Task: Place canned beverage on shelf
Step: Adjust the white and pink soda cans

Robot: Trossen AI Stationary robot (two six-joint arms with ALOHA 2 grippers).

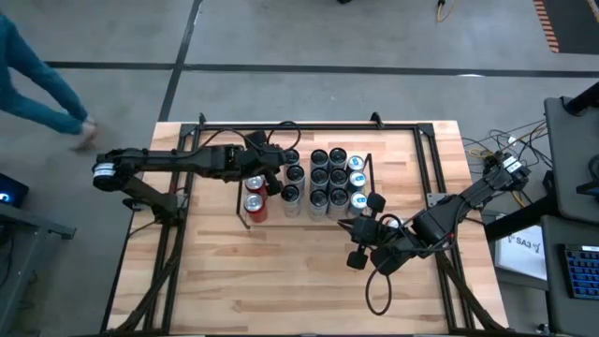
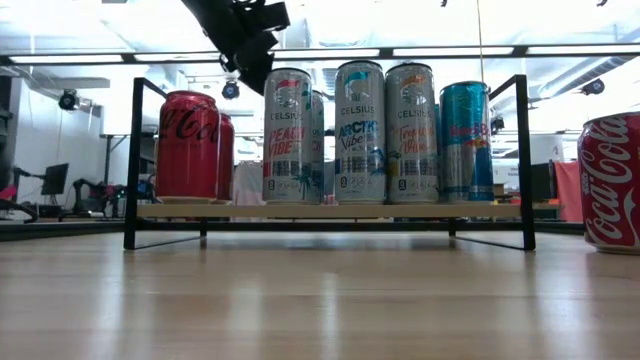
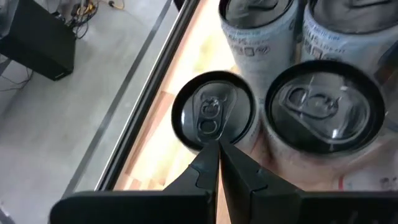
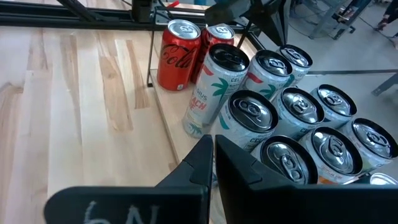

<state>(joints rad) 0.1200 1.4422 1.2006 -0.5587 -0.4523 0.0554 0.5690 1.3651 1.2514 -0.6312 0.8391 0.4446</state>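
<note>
The shelf (image 2: 330, 212), a low rack with black wire ends and a wood base, stands mid-table and holds two red cola cans (image 1: 254, 197) at its left end and several slim cans (image 1: 328, 178). My left gripper (image 3: 217, 148) is shut and reaches over the shelf's left part (image 1: 279, 168), just above the can tops (image 2: 256, 75). Its tips stand at the rim of a black-topped can (image 3: 214, 112). My right gripper (image 4: 212, 146) is shut and hovers near the shelf's near right corner (image 1: 354, 227), holding nothing. My left gripper's shut fingertips (image 3: 210, 155) point slanting down at the near rim (image 3: 211, 142) of the black-topped can, which stands upright on the shelf. I cannot tell whether they touch it.
Another red cola can (image 2: 610, 180) stands on the table outside the shelf, at the right edge of the low view. A black tubular frame (image 1: 309, 124) runs around the table. Bare wood (image 1: 281, 281) lies near the table's front edge. A person (image 1: 37, 84) walks on the floor at the far left.
</note>
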